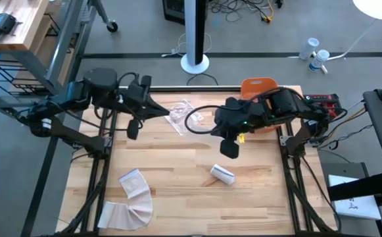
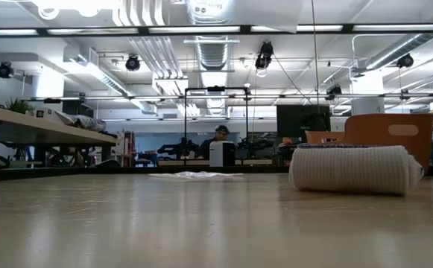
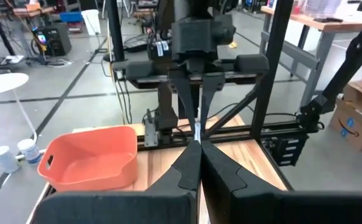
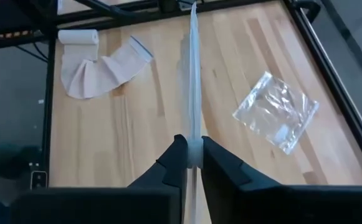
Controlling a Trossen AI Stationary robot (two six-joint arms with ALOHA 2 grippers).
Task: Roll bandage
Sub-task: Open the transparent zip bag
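Note:
A rolled bandage (image 1: 222, 174) lies on its side on the table, large in the low view as the rolled bandage (image 2: 354, 170). A second, loose bandage (image 1: 135, 197) lies fanned out near the front left, also visible as the loose bandage (image 4: 100, 62). Above the table's far middle, my left gripper (image 3: 197, 144) and right gripper (image 4: 193, 152) face each other with their tips close together. Both are shut on a thin clear sheet (image 4: 193, 74), which I see edge-on. Neither gripper shows in the low view. My left gripper pinches one end of the clear sheet (image 3: 197, 132) between its two fingertips, coming nearly level from the table's left. The sheet is clear of the table. My right gripper pinches the sheet (image 4: 194, 140) between its two fingers, slanting down from the table's right. The sheet stands on edge and runs on past the fingertips toward the left gripper.
A crumpled clear wrapper (image 1: 179, 115) lies on the table at the far middle, under the grippers. An orange bin (image 1: 260, 89) stands at the far right edge. Bare wood lies between the two bandages.

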